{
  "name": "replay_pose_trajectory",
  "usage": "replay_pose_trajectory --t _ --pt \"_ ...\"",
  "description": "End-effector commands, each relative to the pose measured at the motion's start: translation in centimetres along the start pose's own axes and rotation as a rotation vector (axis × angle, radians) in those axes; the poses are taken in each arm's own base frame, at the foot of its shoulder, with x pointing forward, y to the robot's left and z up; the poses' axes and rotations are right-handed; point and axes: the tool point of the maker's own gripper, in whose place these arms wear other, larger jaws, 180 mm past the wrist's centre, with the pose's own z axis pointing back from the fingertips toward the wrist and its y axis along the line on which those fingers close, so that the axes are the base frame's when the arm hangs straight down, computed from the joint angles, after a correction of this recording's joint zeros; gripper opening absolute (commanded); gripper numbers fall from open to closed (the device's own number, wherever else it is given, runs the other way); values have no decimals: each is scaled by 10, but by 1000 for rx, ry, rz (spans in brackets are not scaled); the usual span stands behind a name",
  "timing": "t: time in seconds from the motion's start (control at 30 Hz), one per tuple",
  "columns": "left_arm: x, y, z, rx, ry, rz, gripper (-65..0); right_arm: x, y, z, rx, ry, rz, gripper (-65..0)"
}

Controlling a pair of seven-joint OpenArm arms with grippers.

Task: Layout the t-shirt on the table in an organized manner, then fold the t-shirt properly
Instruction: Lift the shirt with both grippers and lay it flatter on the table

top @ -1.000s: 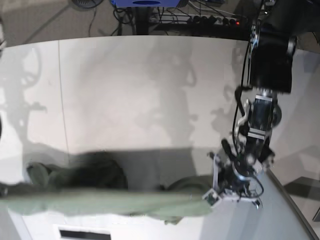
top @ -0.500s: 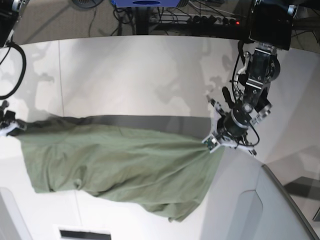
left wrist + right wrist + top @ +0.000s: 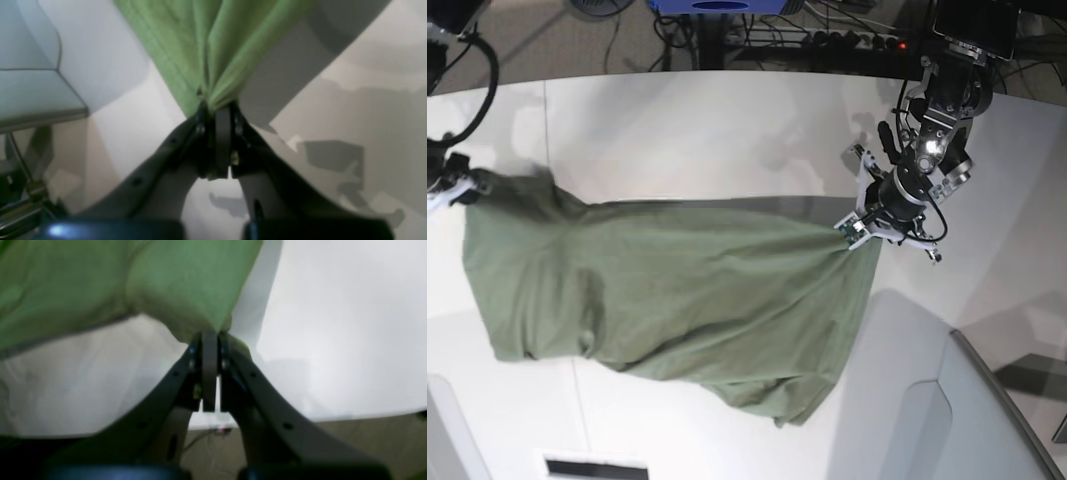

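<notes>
The olive-green t-shirt (image 3: 667,300) hangs stretched in a wide sheet over the white table (image 3: 707,140), pinched at two upper corners. My left gripper (image 3: 851,228) is at the right of the base view, shut on one bunched corner. In its wrist view the t-shirt (image 3: 213,43) fans out from the left gripper (image 3: 218,105). My right gripper (image 3: 462,188) is at the far left edge, shut on the other corner. The right wrist view shows the t-shirt (image 3: 100,283) running out from the right gripper (image 3: 210,336). Collar and sleeves cannot be made out.
A grey angled panel (image 3: 927,410) with a dark edge fills the near right corner, also seen as the grey panel (image 3: 30,96). A thin dark seam (image 3: 549,160) crosses the table at left. Cables and a power strip (image 3: 847,40) lie beyond the curved far edge.
Both grippers have carried the shirt from the near edge toward the far side. The cloth went from a low bunched strip to a broad sheet stretched between them.
</notes>
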Motion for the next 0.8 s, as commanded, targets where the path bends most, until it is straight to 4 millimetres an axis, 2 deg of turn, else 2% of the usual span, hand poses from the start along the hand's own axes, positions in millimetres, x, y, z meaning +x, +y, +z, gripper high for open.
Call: replay_pose_trajectory --t 0.0,0.07,0.3,0.4,0.6,0.67,0.77 --pt "3 8 3 27 -16 -5 -650 -2 -9 7 -21 -11 -19 -650" --pt "2 6 4 22 -13 -4 -650 -24 -14 8 -29 23 -64 -650" --pt "1 4 4 19 -11 -4 -650 -63 -18 16 -54 82 -80 -650" --pt "0 4 4 18 -11 -4 -650 -73 -15 12 -45 100 -108 -650" --pt "1 4 4 19 -10 -4 -650 -72 -41 26 -104 47 -209 -641" --pt "0 4 4 19 -6 -4 -650 -73 -44 28 -110 47 -218 -600" --pt "2 6 5 24 -10 -6 -650 -75 -45 28 -112 51 -217 -452"
